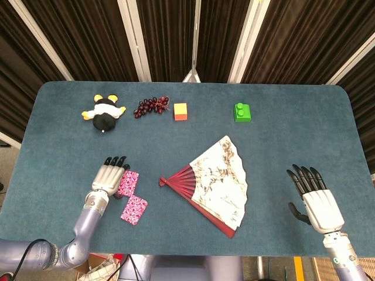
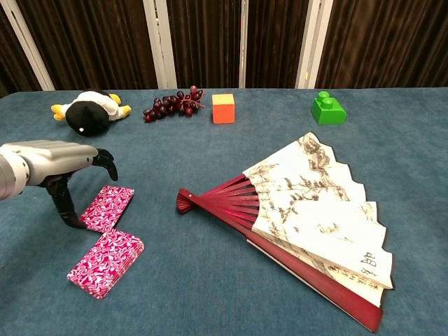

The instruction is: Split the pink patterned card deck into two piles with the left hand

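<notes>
The pink patterned cards lie in two separate piles on the blue table. The far pile (image 1: 129, 182) (image 2: 107, 207) sits just behind and left of the near pile (image 1: 134, 209) (image 2: 106, 263). My left hand (image 1: 110, 175) (image 2: 57, 162) hovers over the far pile's left edge, fingers spread and pointing away from me. It holds nothing, and its thumb points down close to that pile's left edge. My right hand (image 1: 313, 199) hovers over the table's front right with fingers spread and nothing in it. It does not show in the chest view.
An unfolded paper fan (image 1: 214, 181) (image 2: 308, 210) with red ribs lies right of the piles. Along the back stand a penguin plush (image 1: 104, 113), dark grapes (image 1: 151, 106), an orange cube (image 1: 180, 111) and a green brick (image 1: 242, 112).
</notes>
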Controlling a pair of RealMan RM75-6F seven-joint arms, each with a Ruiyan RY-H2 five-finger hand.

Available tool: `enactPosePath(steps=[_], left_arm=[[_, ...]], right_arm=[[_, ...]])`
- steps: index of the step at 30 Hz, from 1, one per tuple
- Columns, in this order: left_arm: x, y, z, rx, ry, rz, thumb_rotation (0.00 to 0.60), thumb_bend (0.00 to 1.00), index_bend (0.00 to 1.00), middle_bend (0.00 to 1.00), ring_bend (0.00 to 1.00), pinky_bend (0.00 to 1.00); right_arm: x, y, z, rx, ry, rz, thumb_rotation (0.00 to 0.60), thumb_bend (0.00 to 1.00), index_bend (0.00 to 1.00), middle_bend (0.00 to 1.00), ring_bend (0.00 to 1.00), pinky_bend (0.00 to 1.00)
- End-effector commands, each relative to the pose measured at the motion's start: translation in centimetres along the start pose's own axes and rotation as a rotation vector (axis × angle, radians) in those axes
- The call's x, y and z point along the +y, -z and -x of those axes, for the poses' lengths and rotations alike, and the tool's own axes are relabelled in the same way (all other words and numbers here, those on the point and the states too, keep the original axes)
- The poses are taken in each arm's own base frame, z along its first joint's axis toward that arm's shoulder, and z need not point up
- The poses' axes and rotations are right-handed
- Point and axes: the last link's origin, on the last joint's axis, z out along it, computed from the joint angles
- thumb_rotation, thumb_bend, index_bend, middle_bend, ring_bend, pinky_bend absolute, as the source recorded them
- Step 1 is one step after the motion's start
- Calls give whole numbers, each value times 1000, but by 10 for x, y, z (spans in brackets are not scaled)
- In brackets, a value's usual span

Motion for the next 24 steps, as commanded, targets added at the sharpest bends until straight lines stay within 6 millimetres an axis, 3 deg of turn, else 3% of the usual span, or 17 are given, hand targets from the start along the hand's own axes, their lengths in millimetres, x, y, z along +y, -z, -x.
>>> enactPosePath(steps=[1,13,24], left_arm=[[1,-1,1,-3,-3,-2,600,136,222,0,0,37],[3,-8,5,-16,3,-16,600,146,239,0,0,37],[4,-10,7,-9,15,-17,600,298,384,0,0,51]], right_arm=[[0,0,0,0,0,0,600,369,0,0,0,36],[0,0,0,0,1,2,600,368,0,0,0,36],[0,0,0,2,-2,2,600,369,0,0,0,36]])
